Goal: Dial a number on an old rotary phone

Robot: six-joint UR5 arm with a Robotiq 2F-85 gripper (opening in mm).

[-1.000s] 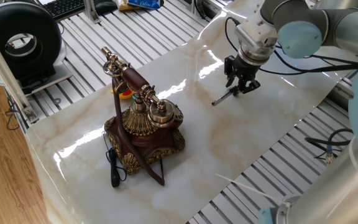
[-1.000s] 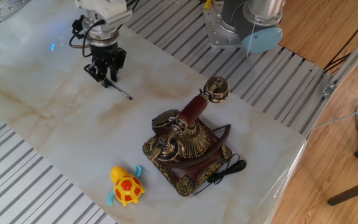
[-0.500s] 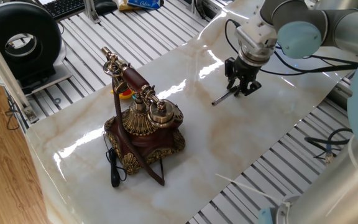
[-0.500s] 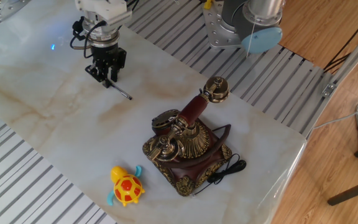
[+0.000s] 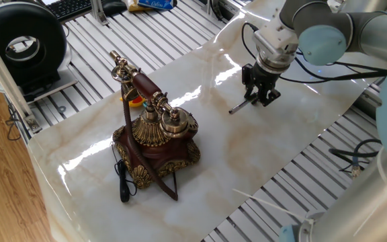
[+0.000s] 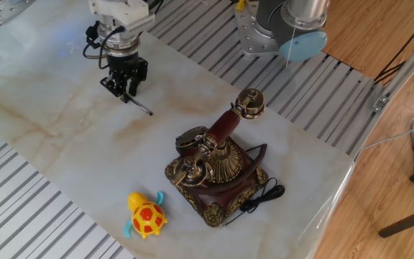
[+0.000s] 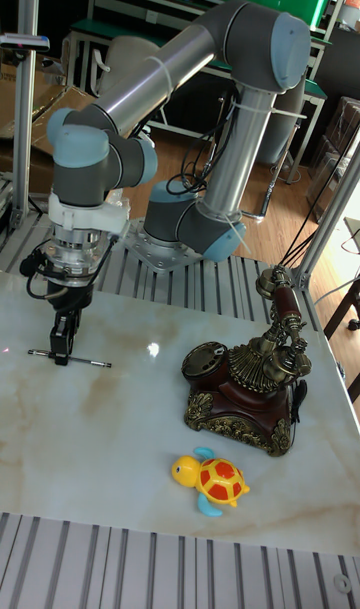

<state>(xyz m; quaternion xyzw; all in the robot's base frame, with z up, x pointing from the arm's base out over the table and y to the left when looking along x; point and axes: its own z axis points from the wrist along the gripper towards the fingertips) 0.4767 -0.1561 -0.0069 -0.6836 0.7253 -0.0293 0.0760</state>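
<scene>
Barely starting: gripper (image 6: 126,89) closing on the slim black-and-silver pen (image 6: 141,108) down at the marble tabletop (image 6: 56,137), well apart from the old rotary phone (image 6: 218,167) near the far end, dial untouched, handset cradled.

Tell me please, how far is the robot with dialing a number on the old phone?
Very early. Nothing on the old rotary phone looks done: its handset rests on the cradle and no tool is near the dial. In hand: the gripper is down on the pen, far from the phone, still closing around its middle. Left: lift the pen, bring it to the dial, turn it.
</scene>
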